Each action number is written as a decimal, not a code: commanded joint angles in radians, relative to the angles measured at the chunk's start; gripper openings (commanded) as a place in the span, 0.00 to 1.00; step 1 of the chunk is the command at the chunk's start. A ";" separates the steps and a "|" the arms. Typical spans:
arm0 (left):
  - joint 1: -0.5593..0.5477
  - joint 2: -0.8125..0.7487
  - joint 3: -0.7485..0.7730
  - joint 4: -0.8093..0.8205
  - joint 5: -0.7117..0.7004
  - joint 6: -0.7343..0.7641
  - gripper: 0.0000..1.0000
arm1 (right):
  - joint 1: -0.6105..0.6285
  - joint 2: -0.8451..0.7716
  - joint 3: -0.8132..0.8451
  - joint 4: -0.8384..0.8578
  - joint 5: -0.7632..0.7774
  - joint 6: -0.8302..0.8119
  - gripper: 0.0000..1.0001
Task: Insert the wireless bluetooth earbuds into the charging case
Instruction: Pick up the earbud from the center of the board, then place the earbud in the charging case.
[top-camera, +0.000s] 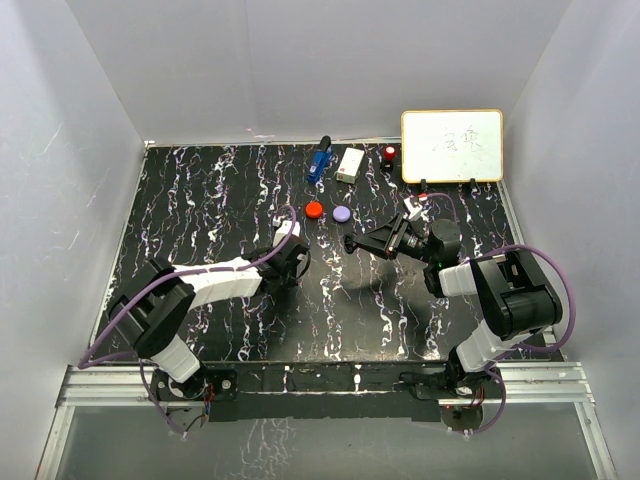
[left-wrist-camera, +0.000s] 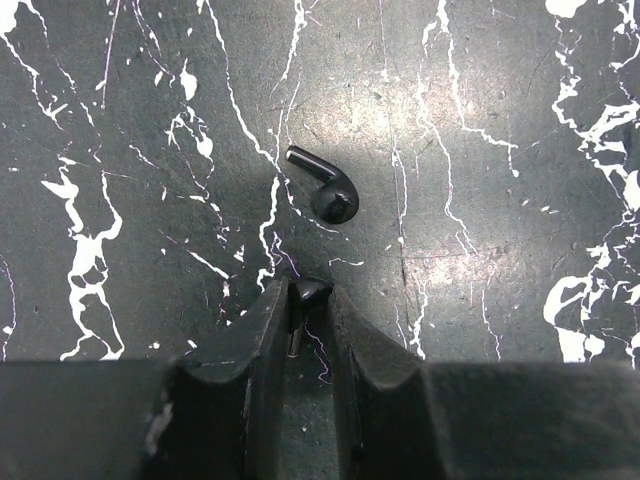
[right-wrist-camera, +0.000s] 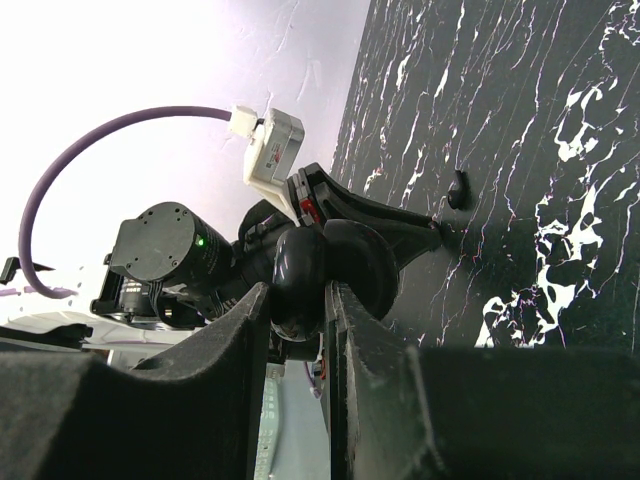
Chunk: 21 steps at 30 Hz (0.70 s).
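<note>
A black earbud (left-wrist-camera: 310, 291) sits head-up between the tips of my left gripper (left-wrist-camera: 306, 300), whose jaws are shut on it just above the marbled table (left-wrist-camera: 480, 200). A second black earbud (left-wrist-camera: 326, 190) lies loose on the table just beyond those fingertips; it also shows as a small dark bud (right-wrist-camera: 457, 188) in the right wrist view. My right gripper (right-wrist-camera: 298, 292) is shut on a round black charging case (right-wrist-camera: 298, 270), held on edge in the air with its lid (right-wrist-camera: 365, 262) hanging open. From above, the left gripper (top-camera: 293, 262) and right gripper (top-camera: 352, 242) face each other at mid-table.
A red round case (top-camera: 314, 209) and a lavender one (top-camera: 342, 214) lie behind the grippers. At the back stand a blue object (top-camera: 319, 160), a white box (top-camera: 350, 165), a small red item (top-camera: 389, 153) and a whiteboard (top-camera: 452, 145). White walls enclose the table.
</note>
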 joint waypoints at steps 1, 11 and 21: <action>-0.002 -0.057 -0.012 -0.028 0.001 0.031 0.06 | 0.006 -0.017 0.004 0.047 -0.002 -0.019 0.00; -0.002 -0.308 -0.033 0.312 0.119 0.172 0.00 | 0.007 -0.012 0.014 0.033 -0.004 -0.019 0.00; 0.000 -0.365 -0.157 0.781 0.413 0.294 0.00 | 0.014 -0.023 0.040 -0.005 -0.009 0.017 0.00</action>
